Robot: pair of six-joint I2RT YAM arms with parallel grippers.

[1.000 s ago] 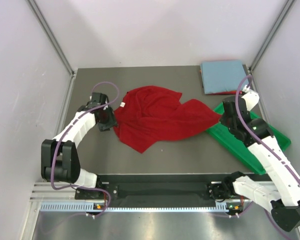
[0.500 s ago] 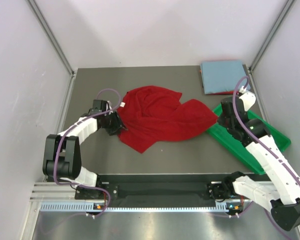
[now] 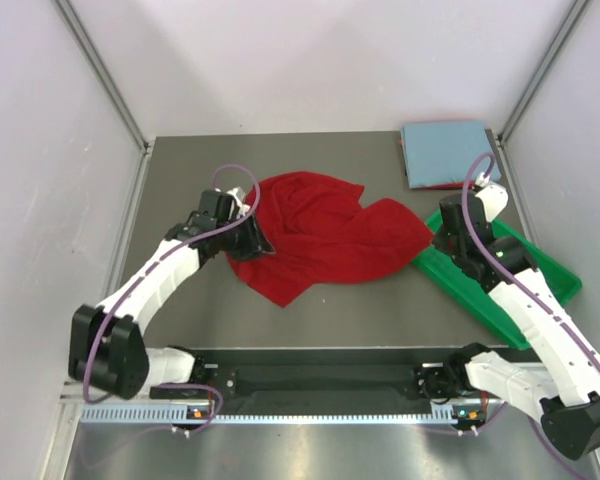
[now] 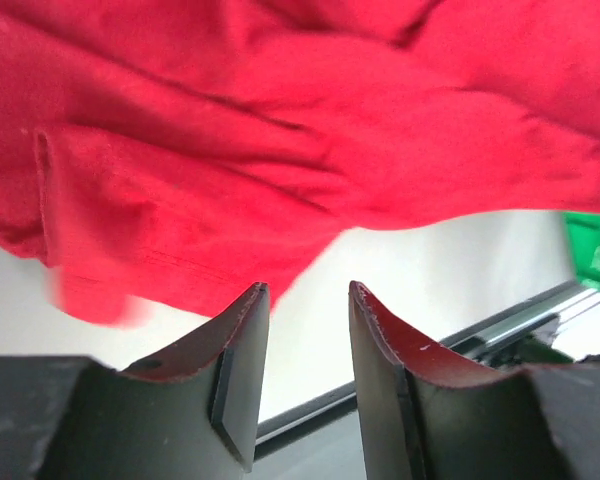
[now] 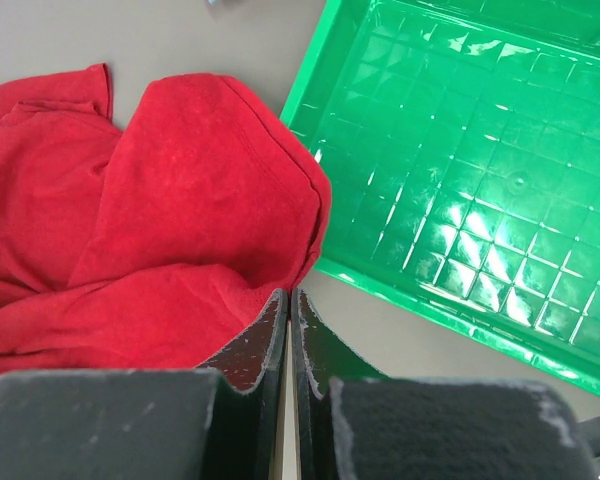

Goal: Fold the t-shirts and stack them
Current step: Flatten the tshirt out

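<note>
Presently, the red shirt (image 3: 320, 235) is lying crumpled on the table (image 3: 380, 300); the left pincer (image 4: 307, 290) is standing narrowly open at its left edge, gripping nothing; the right pincer (image 5: 289, 295) is sitting closed at its right edge.

Red t-shirt (image 5: 170, 210) beside green tray (image 5: 460, 190)

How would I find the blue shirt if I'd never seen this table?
Look at the dark grey table, then its far right corner. There lies a folded light blue cloth t-shirt, flat and square, unlike the crumpled dark red cloth t-shirt spread in the middle.
</note>
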